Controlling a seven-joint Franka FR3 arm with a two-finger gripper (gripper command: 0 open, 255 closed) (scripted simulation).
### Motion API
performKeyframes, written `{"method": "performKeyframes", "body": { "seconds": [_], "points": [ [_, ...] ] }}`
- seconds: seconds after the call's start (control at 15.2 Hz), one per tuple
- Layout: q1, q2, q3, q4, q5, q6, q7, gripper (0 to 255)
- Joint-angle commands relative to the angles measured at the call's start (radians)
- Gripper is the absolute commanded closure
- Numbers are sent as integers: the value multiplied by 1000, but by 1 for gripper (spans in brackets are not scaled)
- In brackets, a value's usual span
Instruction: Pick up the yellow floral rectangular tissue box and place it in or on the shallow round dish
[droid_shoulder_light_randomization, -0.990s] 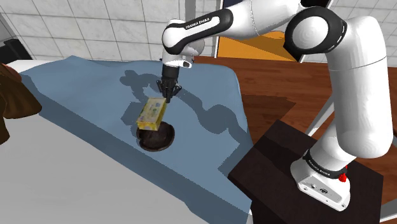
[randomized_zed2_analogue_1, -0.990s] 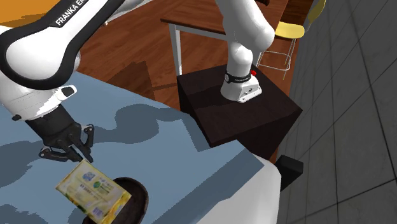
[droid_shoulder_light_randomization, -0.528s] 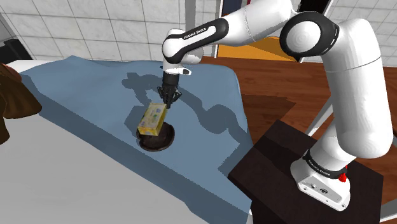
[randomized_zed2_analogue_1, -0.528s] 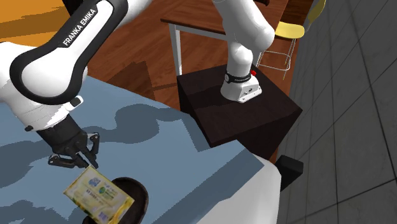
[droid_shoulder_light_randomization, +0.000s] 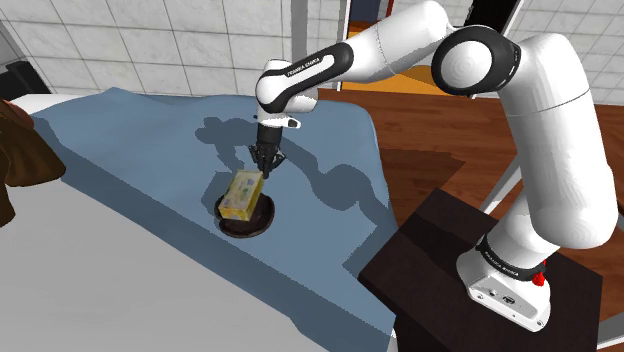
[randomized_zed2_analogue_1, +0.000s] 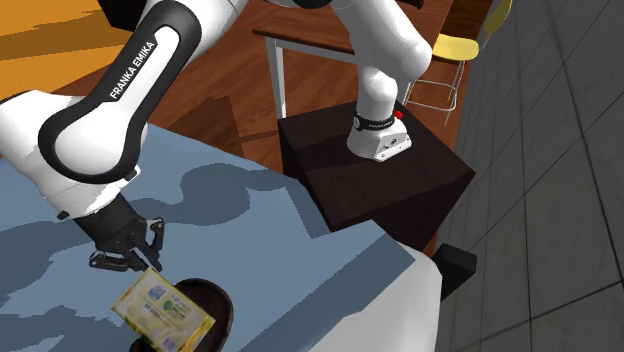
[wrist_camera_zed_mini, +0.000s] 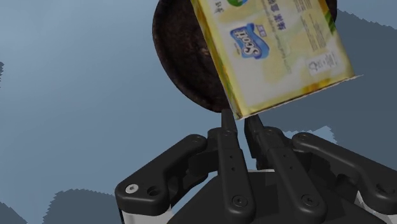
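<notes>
**Box lowered to the dish, release pending**

Since 1 second ago the arm has carried the tissue box (droid_shoulder_light_randomization: 243, 192) down and toward the dish (droid_shoulder_light_randomization: 263, 224). The box hung tilted above the dish then, and now its lower end sits low over the dark bowl, apparently resting in it. In the wrist view the gripper (wrist_camera_zed_mini: 238, 119) has its 2 fingers drawn close together, pinching the near edge of the yellow box (wrist_camera_zed_mini: 273, 51). The brown dish (wrist_camera_zed_mini: 178, 57) lies directly beyond and under it.

I judge the pick and the carry done. What is left is to settle the box, let go and back the hand away. The box leans, one end up at the gripper (droid_shoulder_light_randomization: 266, 165), so it may tip or slide across the rim on release. From the second exterior view the box (randomized_zed2_analogue_1: 160, 312) overlaps the dish (randomized_zed2_analogue_1: 218, 305) just below the gripper (randomized_zed2_analogue_1: 148, 263).

Both lie on a blue cover (droid_shoulder_light_randomization: 130, 130) spread over a white surface. Behind it is a pale tiled wall (droid_shoulder_light_randomization: 150, 40), and beside it a wooden floor (droid_shoulder_light_randomization: 450, 130). The arm's dark stand (droid_shoulder_light_randomization: 440, 260) is on that floor. A yellow chair (randomized_zed2_analogue_1: 455, 48) stands beyond the stand.
</notes>
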Motion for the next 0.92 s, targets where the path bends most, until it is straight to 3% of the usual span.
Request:
{"method": "performKeyframes", "body": {
  "seconds": [0.0,0.33,0.4,0.73,0.86],
  "points": [
    [0,2,0,-1,0,3,-1,255],
    [0,2,0,-1,0,3,-1,255],
    [0,2,0,0,0,3,-1,0],
    [0,2,0,-1,0,3,-1,0],
    [-14,-27,-2,17,-2,-47,1,0]
  ]
}}
